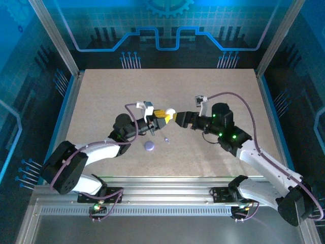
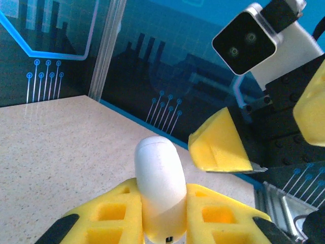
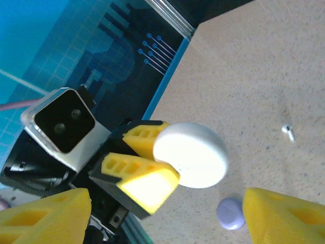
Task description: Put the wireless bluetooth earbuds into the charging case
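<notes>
Charging case (image 1: pixel 170 113): showing as two separate round halves, one raised and one lying on the tabletop (image 1: pixel 101 101).

White half (image 3: pixel 190 155): riding above the middle of the tabletop, being pinched between the yellow fingers (image 3: pixel 144 180) of the left gripper (image 1: pixel 163 118). Sitting deep between those fingers (image 2: pixel 114 216) in the left wrist view, with its rounded rim (image 2: pixel 160 173) sticking up past them. Being gripped from both sides, fingers closing narrow on it.

Right gripper (image 1: pixel 179 119): hovering just right of the white half, facing the left gripper tip to tip. Fingers (image 3: pixel 284 218) standing wide apart, one to each side at the bottom of the right wrist view, with the white half lying ahead of them and apart from both. In the left wrist view, one right finger (image 2: pixel 218 147) showing just beyond the white half, near it but not touching.

Lavender half (image 1: pixel 150 146): lying flat on the tabletop, nearer than the left fingers and well apart from them, also showing below the white half in the right wrist view (image 3: pixel 231 213).

Earbud (image 1: pixel 166 140): lying loose on the tabletop just right of the lavender half, apart from it, between it and the raised white half. Too small for telling its colour surely.
</notes>
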`<control>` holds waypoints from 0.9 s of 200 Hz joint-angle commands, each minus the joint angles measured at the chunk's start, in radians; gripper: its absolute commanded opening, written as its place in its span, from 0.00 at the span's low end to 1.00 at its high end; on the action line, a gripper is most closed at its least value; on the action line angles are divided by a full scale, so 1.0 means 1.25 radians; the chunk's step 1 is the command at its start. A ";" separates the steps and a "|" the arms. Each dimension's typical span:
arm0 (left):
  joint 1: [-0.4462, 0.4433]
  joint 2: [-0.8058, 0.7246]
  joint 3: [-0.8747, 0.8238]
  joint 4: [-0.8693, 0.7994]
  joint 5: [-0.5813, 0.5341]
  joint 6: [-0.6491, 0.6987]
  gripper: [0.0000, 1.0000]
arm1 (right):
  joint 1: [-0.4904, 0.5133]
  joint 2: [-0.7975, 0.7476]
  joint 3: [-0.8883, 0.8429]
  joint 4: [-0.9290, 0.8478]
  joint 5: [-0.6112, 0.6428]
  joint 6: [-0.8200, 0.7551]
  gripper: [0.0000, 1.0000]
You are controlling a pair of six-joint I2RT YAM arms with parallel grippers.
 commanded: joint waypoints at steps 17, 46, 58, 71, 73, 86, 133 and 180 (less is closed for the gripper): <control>0.013 0.051 0.047 0.234 0.141 -0.155 0.11 | -0.109 -0.023 0.035 -0.014 -0.268 -0.284 0.73; 0.013 0.052 0.076 0.234 0.204 -0.165 0.11 | -0.131 -0.041 0.064 -0.088 -0.316 -0.494 0.73; 0.013 0.046 0.078 0.234 0.217 -0.159 0.11 | -0.141 -0.037 0.066 -0.103 -0.343 -0.544 0.73; 0.013 0.036 0.077 0.234 0.226 -0.150 0.11 | -0.150 -0.024 0.098 -0.112 -0.386 -0.579 0.73; 0.013 0.035 0.077 0.234 0.228 -0.150 0.11 | -0.151 -0.022 0.102 -0.115 -0.393 -0.584 0.73; 0.013 0.030 0.074 0.234 0.228 -0.144 0.12 | -0.152 0.002 0.127 -0.133 -0.442 -0.612 0.73; 0.011 0.022 0.074 0.234 0.243 -0.136 0.12 | -0.144 0.057 0.168 -0.148 -0.484 -0.641 0.66; 0.007 0.011 0.067 0.234 0.241 -0.128 0.12 | -0.143 0.099 0.200 -0.173 -0.485 -0.664 0.63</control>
